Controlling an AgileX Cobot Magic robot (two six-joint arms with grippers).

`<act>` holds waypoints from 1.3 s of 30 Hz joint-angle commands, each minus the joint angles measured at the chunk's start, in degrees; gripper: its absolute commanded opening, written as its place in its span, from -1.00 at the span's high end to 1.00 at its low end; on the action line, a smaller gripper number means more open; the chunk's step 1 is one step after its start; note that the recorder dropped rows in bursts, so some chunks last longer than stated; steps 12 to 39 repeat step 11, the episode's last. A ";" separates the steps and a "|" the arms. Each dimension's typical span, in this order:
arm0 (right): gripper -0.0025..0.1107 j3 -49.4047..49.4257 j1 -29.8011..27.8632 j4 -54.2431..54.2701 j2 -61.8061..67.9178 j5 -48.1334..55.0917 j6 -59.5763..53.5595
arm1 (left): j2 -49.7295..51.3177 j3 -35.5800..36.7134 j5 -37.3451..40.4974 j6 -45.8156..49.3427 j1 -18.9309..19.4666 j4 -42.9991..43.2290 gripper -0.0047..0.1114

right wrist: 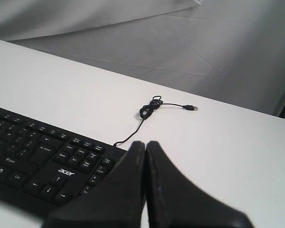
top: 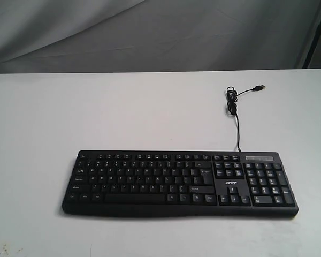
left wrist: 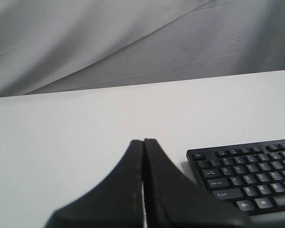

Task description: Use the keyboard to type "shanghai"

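Crosswise on the near table [top: 53, 118] lies the keyboard [top: 179, 183], untouched.
Its long axis runs left to right; left gripper [left wrist: 143, 142] and right gripper [right wrist: 145, 143], both pressed together, flank its ends; "s" seems nearer the left.

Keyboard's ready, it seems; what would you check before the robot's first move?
1. keyboard flat on the table, keys up: ok.
2. left gripper shut to a pressing tip: ok.
3. right gripper shut likewise: ok.
4. cable clear of the keys: ok.
5. USB plug connected: not ok, it lies loose.
6. A gripper above the keys: not ok, none shows in the exterior view.
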 commanded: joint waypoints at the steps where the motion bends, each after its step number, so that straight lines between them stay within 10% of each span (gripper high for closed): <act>1: 0.96 0.19 -0.36 0.23 -0.39 0.04 -0.14 | -0.20 0.25 -0.29 -0.16 -0.20 0.27 0.92; 39: 0.96 0.19 -0.36 0.34 -0.39 0.04 0.10 | -0.20 0.25 -0.29 -0.16 -0.20 0.27 0.92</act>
